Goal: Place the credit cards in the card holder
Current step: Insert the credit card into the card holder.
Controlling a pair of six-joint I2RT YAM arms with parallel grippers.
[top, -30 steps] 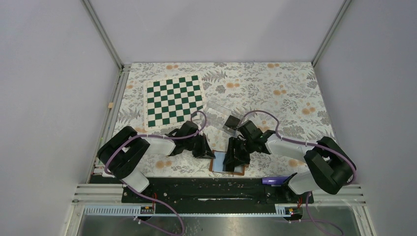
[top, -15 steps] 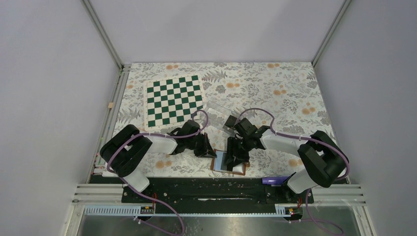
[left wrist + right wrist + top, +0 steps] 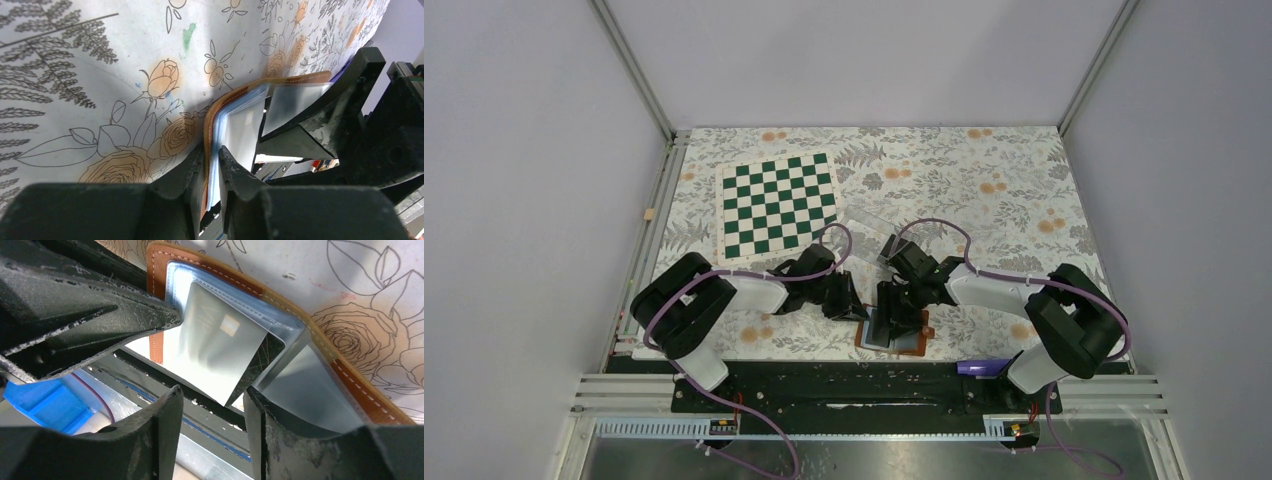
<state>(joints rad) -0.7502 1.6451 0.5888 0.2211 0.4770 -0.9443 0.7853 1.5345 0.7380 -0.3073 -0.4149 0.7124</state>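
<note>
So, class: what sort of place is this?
Probably a robot test booth: plain grey walls on metal rails enclose a floral-clothed table, with a green-and-white chequered board and a brown leather card holder as props.

"VIP" on card

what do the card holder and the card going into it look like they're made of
Card holder: likely tan leather, matte, with pale stitching along its edge; its sleeves look like translucent bluish plastic. Credit card: glossy, reflective, probably plastic, though metal can't be ruled out.
</note>
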